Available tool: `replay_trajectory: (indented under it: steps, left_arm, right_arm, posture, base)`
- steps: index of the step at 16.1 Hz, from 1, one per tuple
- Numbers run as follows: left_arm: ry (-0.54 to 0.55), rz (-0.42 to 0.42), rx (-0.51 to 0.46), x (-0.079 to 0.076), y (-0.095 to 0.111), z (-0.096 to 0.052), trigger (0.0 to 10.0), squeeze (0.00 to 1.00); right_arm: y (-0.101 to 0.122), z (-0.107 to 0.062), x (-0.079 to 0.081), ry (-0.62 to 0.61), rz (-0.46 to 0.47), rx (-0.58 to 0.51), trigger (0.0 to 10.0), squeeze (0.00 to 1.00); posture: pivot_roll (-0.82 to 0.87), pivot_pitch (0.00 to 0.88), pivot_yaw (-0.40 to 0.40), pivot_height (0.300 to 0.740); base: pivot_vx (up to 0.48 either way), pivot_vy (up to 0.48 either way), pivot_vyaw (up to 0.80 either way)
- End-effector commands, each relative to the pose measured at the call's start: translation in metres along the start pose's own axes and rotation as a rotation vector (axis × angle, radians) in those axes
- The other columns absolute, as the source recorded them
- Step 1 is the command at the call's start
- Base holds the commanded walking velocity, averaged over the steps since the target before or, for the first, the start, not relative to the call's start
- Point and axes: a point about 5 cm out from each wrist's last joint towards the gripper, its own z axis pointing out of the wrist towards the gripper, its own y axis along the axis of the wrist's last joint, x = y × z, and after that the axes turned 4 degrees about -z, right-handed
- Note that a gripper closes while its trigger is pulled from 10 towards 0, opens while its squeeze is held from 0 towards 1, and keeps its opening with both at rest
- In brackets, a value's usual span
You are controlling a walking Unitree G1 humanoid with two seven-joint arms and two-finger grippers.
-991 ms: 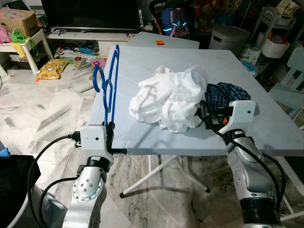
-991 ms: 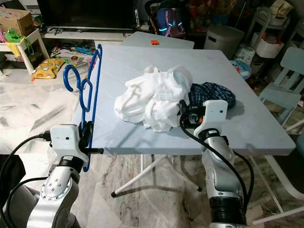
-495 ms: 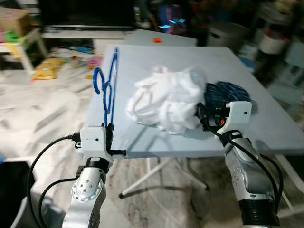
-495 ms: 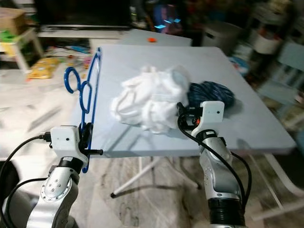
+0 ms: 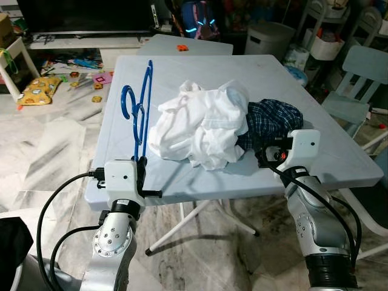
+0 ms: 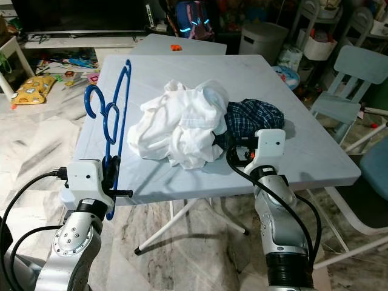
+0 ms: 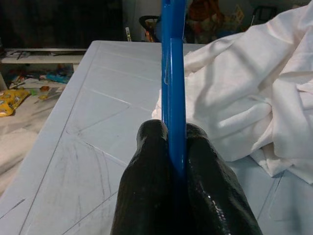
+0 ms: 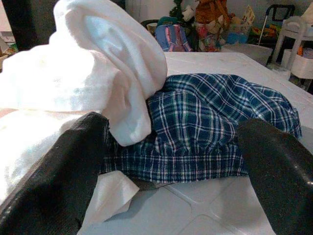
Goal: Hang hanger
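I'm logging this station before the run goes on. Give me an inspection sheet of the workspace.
Surface: pale grey folding table, scuffed, bare along its left strip.
Job's things: blue hanger, upright over the table's left edge, pinched at its lower end by the left hand.
Clutter: white garment heaped mid-table; plaid garment against its right side, partly under it.
Hands: left shut on the hanger; right hand open, fingers spread in front of the plaid garment, not gripping.
Cables: black leads loop from both wrists down the arms.
Surroundings: marble floor; toys far left; light blue chair right; backpack beyond the table.
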Motion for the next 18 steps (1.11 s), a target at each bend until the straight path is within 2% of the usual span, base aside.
replay_trajectory:
  steps: [1,4,18]
  left_arm:
    - [-0.009,0.004,0.004,-0.0028,-0.0005,0.0009,10.0,0.0]
    - [-0.007,0.0,0.007,-0.0028,-0.0006,0.0007,10.0,0.0]
    - [-0.007,-0.007,0.011,-0.0032,-0.0002,0.0041,10.0,0.0]
  right_arm:
    - [0.0068,0.0011,-0.0021,-0.006,-0.005,-0.018,10.0,1.0]
    - [0.0056,0.001,-0.0007,-0.003,-0.007,-0.014,10.0,1.0]
    - [0.0053,0.0034,0.0012,-0.004,-0.007,-0.013,10.0,1.0]
  posture:
    - [-0.05,0.021,-0.054,0.74]
    - [-0.05,0.025,-0.055,0.74]
    - [-0.05,0.025,-0.052,0.74]
  base:
    - [0.0,0.0,0.0]
    - [0.0,0.0,0.0]
    - [-0.288,0.0,0.0]
